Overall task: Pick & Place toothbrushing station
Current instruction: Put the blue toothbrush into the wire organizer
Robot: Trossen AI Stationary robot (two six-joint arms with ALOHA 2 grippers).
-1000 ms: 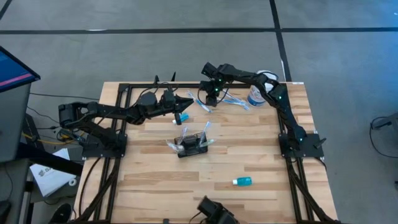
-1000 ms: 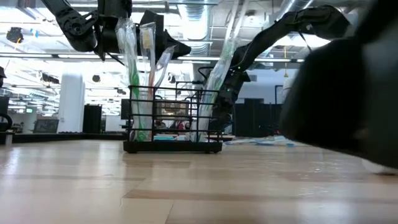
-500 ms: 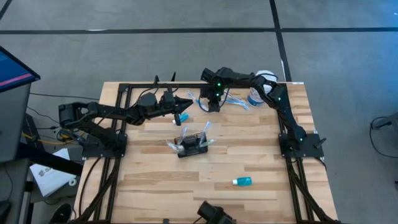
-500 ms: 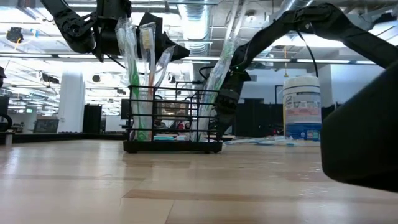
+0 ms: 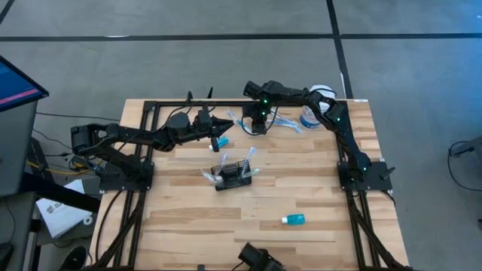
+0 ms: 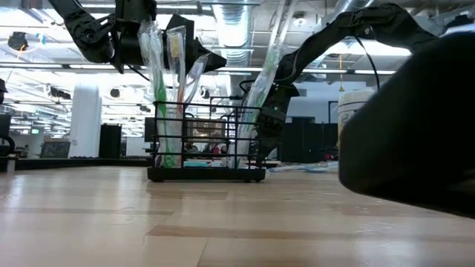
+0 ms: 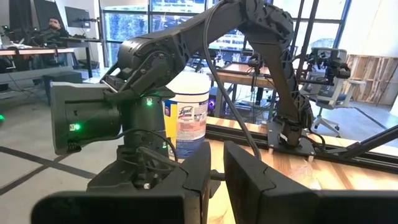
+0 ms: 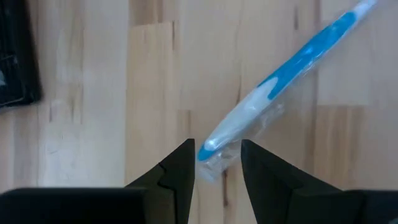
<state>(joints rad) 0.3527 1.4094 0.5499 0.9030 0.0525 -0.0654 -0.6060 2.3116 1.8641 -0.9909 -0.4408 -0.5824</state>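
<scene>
Grey concrete floor with dark seams surrounds a pale wooden table (image 5: 226,214) edged by a black frame; beyond it, an open workshop with ceiling pipes, desks and monitors.

Item: toothbrushing station (image 5: 233,175), black wire-mesh holder, near the table's middle, upright, already carrying several wrapped brushes standing in its compartments (image 6: 172,89). Judged light, rigid, easily tipped when loaded tall; the wire rim or an end wall looks the safest place to take hold.

Item: wrapped toothbrush (image 8: 283,93), blue and white, lying flat on the wood at the far side. Judged light, stiff inside a slick crinkly sleeve, so likely to slide; best taken across the handle. Right gripper (image 8: 216,163) stands over its near end, fingers apart, wrapper tip between them, not clamped.

Item: left gripper (image 7: 216,180), raised behind the holder near a small blue object (image 5: 220,141); fingers nearly together, a narrow gap between; whether anything is held cannot be told.

Also: white canister (image 7: 188,121), far right; small blue tube (image 5: 294,219), near side.
</scene>
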